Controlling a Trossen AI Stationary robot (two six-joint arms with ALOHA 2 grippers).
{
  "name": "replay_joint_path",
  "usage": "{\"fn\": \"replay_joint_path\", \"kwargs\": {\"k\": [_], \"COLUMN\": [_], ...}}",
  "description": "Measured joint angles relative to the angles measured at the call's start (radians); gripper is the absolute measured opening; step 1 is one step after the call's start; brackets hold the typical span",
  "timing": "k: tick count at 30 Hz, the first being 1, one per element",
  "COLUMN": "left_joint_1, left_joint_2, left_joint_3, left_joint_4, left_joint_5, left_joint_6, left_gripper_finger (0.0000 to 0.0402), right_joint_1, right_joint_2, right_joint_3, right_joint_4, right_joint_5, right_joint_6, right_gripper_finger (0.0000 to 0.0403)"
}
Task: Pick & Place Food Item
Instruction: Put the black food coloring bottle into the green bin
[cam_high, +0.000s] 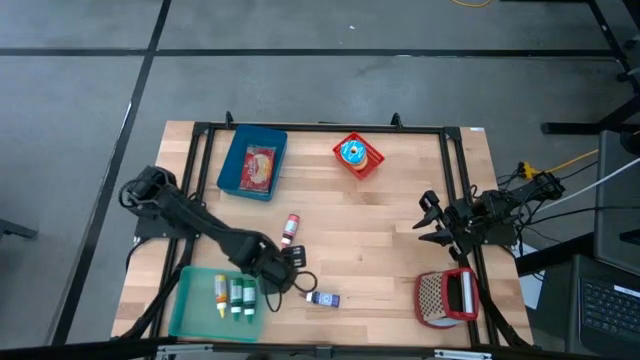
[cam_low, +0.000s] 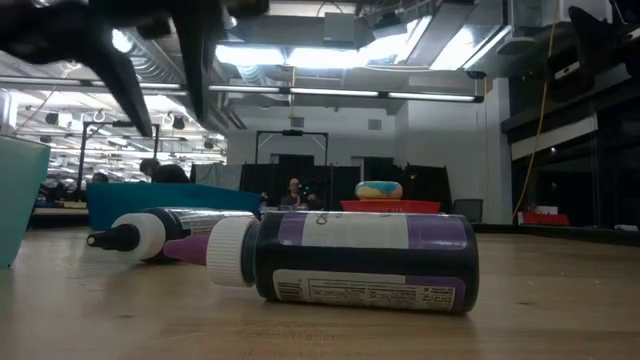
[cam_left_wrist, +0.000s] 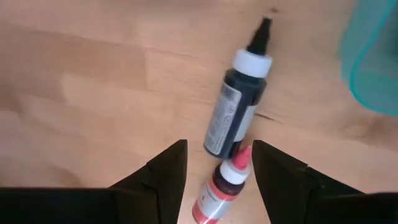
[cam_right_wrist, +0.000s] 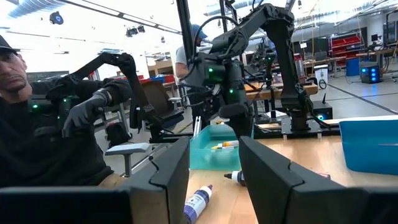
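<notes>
A dark purple-labelled bottle (cam_high: 323, 298) (cam_low: 350, 258) lies on its side near the table's front. A red bottle (cam_high: 291, 226) lies on its side at mid-table. My left gripper (cam_high: 291, 262) (cam_low: 155, 70) hangs open above the table between them. In the left wrist view, the dark bottle (cam_left_wrist: 239, 106) and the red bottle (cam_left_wrist: 222, 186) show below and past the open fingers, untouched. My right gripper (cam_high: 432, 220) (cam_right_wrist: 214, 180) waits open and level at the table's right side.
A teal bin (cam_high: 205, 310) with several bottles stands at the near left. A blue bin (cam_high: 252, 163) holding a packet is at the far left, with a red tray holding a doughnut (cam_high: 357, 154) at the far middle. A red basket (cam_high: 447, 297) sits near right. A person (cam_right_wrist: 37, 124) sits beyond the table.
</notes>
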Motion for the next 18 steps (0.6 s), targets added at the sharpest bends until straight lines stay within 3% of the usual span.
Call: {"fn": "replay_joint_path", "kwargs": {"k": [10,18], "left_joint_1": [0.059,0.07], "left_joint_2": [0.176,0.251], "left_joint_3": [-0.002,-0.001], "left_joint_4": [0.03,0.046], "left_joint_5": [-0.016,-0.012], "left_joint_6": [0.191,0.206], "left_gripper_finger": [0.0172,0.017], "right_joint_1": [0.0,0.0], "right_joint_2": [0.0,0.0], "right_joint_3": [0.0,0.0], "right_joint_4": [-0.028,-0.036], "right_joint_5": [-0.002,-0.002], "right_joint_6": [0.023,0.029], "right_gripper_finger": [0.0142,0.0142]}}
